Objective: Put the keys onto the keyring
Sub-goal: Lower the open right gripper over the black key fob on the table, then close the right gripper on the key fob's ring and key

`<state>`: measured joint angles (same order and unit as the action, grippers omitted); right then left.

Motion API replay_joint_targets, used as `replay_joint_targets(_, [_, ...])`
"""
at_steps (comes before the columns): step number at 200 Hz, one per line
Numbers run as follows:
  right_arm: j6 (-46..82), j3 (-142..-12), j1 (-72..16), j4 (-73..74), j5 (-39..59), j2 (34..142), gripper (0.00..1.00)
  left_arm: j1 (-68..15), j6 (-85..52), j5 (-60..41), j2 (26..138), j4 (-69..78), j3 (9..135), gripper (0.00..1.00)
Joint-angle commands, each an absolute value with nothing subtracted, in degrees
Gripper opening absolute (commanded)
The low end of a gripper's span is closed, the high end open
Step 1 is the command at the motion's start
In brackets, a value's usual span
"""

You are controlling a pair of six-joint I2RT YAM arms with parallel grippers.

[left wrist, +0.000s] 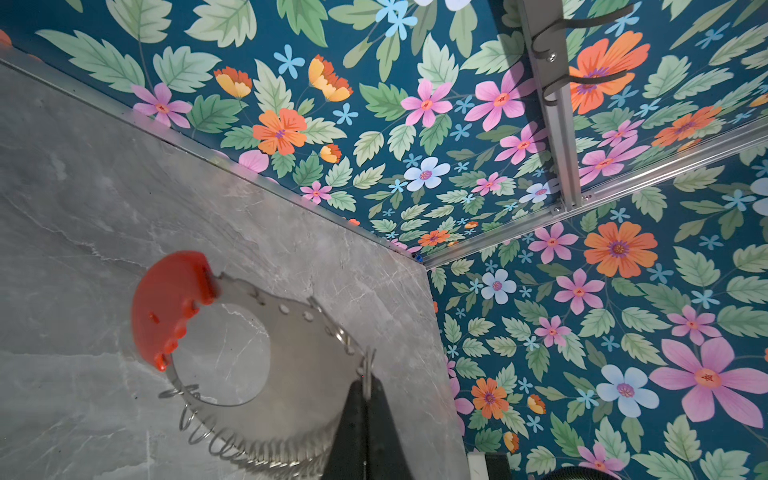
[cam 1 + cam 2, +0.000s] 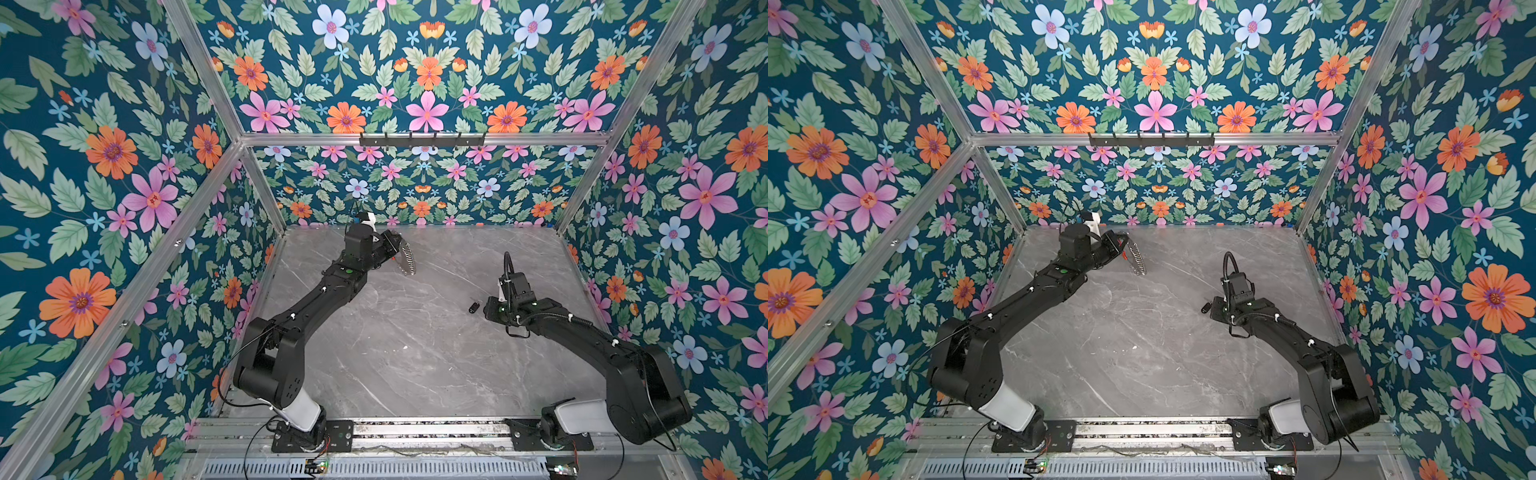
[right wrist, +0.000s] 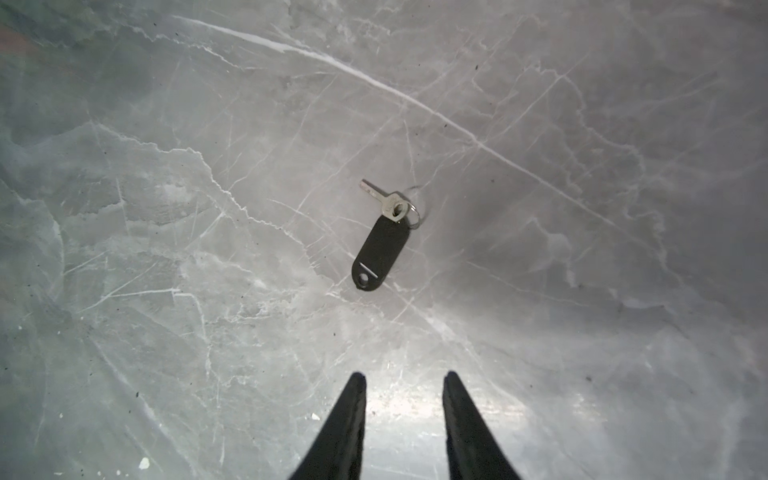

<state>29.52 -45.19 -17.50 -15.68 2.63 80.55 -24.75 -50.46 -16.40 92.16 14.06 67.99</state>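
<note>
Floral walls [image 2: 104,166] on three sides, with a grey marble table [image 2: 415,365] below. Reaching from the near rail: left arm [image 2: 307,303] toward 12 o'clock of the table's middle, right arm [image 2: 590,336] toward 3 o'clock, bent low.

Held off the table at 12 o'clock, edge-on in both top views and hanging down from the grip: the keyring [image 2: 406,258] [image 2: 1137,259]. Shown broadside in the left wrist view as a flat silver hoop with a round hole, a red bar [image 1: 166,307] along one arc and small steel loops fringing the rim.

Pinched tight in the left gripper [image 1: 366,388]: one spot of that rim, roughly across the hoop from the red bar, with no gap between the jaws. Parted partway with nothing between them: the jaws of the right gripper [image 3: 404,380], tips low over the table.

Lying flat on the table at about 3 o'clock of its middle, just beside the right gripper at its 9 o'clock in both top views, untouched: the keys [image 2: 474,306] [image 2: 1205,308] [image 3: 380,249], a black oblong fob with a small silver key and split ring at one end.
</note>
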Motion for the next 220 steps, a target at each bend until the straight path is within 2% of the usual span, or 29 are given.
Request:
replay_joint_targets(1, [29.0, -46.8, -17.1, -13.5, 3.3, 83.1, 0.32, -24.8, -49.2, -17.5, 92.7, 17.7, 68.1, 0.00])
replay_joint_targets(21, [26.6, -49.1, -15.7, -13.2, 3.2, 86.4, 0.32, -24.8, -49.0, -18.1, 92.8, 17.7, 68.3, 0.00])
replay_joint_targets(52, [23.0, -51.2, -11.9, -9.9, 9.6, 91.9, 0.33, -24.8, -47.6, -18.6, 92.6, 16.7, 68.6, 0.00])
replay_joint_targets(90, [20.0, -53.1, -11.4, -7.6, 16.0, 97.8, 0.35, -24.8, -46.7, -19.1, 92.4, 15.9, 68.7, 0.00])
replay_joint_targets(163, [18.4, -53.6, -11.4, -7.0, 15.1, 99.6, 0.34, -24.8, -47.2, -20.4, 93.6, 17.3, 69.2, 0.00])
replay_joint_targets(201, [18.2, -54.3, -11.2, -8.0, 14.1, 100.9, 0.48, -24.8, -46.8, -21.4, 93.9, 17.0, 69.6, 0.00])
replay_joint_targets(220, [17.8, -55.1, -11.2, -8.7, 14.5, 101.7, 0.48, -24.8, -46.7, -21.4, 93.7, 16.7, 69.4, 0.00])
